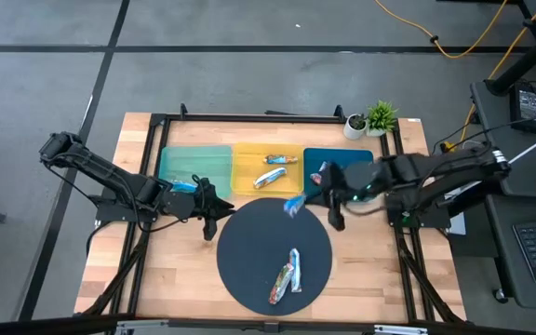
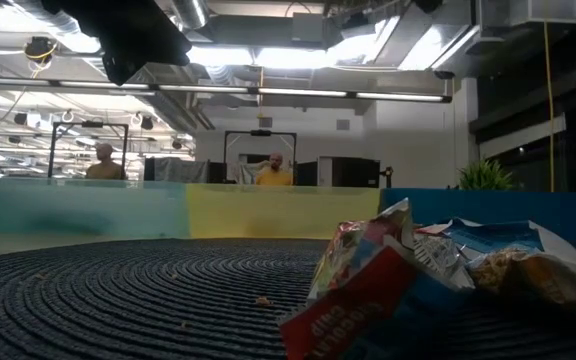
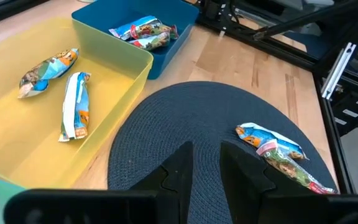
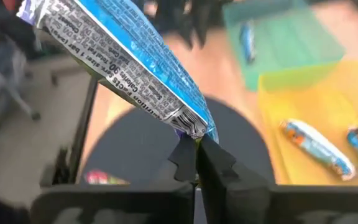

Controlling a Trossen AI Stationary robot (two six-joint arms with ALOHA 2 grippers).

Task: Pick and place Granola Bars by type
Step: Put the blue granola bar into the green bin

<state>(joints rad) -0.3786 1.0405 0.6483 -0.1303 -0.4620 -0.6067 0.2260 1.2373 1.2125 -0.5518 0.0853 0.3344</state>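
While the right gripper (image 4: pixel 194 146) hangs over the far edge of the round dark mat (image 1: pixel 249 233), it's clamped tight on the end of a blue-wrapped bar (image 4: pixel 120 59), which sticks out from the fingertips high above that mat; the left gripper (image 3: pixel 205 163) sits at the mat's left rim, fingers slightly parted with nothing between them, right next to the teal tray (image 1: pixel 180 154).

Using the mat as the reference: two more bars (image 1: pixel 287 272) lie touching each other on its near-right part; the yellow tray (image 1: pixel 247 181) sits just behind it with two bars (image 1: pixel 275 168) inside, one multicolour and one silver-white, lying apart; the blue tray (image 1: pixel 352 156) is behind and to the right, holding a couple of bars (image 3: pixel 143 32) bunched together; the teal tray is behind and to the left with one blue bar (image 4: pixel 247 38) in it.

A small potted plant (image 1: pixel 380 118) stands at the table's far-right corner, well away from the mat; two people show in the room beyond.
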